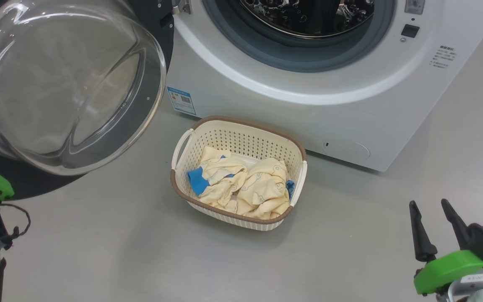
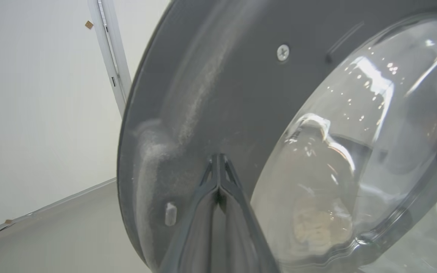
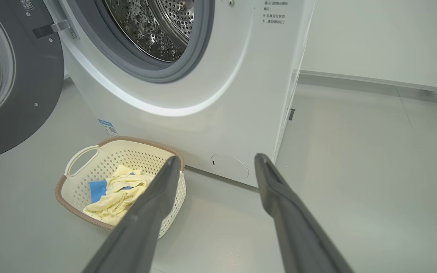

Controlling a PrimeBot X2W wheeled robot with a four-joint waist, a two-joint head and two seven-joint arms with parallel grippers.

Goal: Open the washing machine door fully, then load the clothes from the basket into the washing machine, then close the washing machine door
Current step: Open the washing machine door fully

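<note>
Left wrist view up first: left gripper (image 2: 218, 161) shut tight with nothing pinched, tips aimed at the flat grey inner ring (image 2: 203, 83) of the large round black-rimmed washing machine door (image 2: 249, 45), just beside its bulging clear glass bowl (image 2: 355, 151); touching or a shade short of it, hard to call from here.

Over to the head view: door swung well out to the left of the big white front-loading washing machine (image 1: 308, 113), grey gasket (image 1: 283, 52) and perforated steel drum (image 1: 308, 16) laid bare; looks close to fully open, so probably the last nudge of the opening step.

Best done by pushing with the closed tips on that grey ring (not on the glass: too curved, too slippery); staying toward the outer edge, away from the metal hinge (image 1: 181, 6), for easy leverage; following the door's arc rather than driving straight; easing off at the first sign of a hard stop.

Down on the grey floor (image 1: 141, 251): small rectangular cream plastic basket (image 1: 241, 122) with its brown woven-look rim, right in front of the machine; soft cream-yellow clothes (image 1: 245, 184) with bright blue patches heaped inside, none loaded yet.

Right gripper (image 1: 428, 203) low at the right, jaws spread wide and empty, well apart from the basket; worth leaving there until done with the door, then lowering over the heap.
</note>
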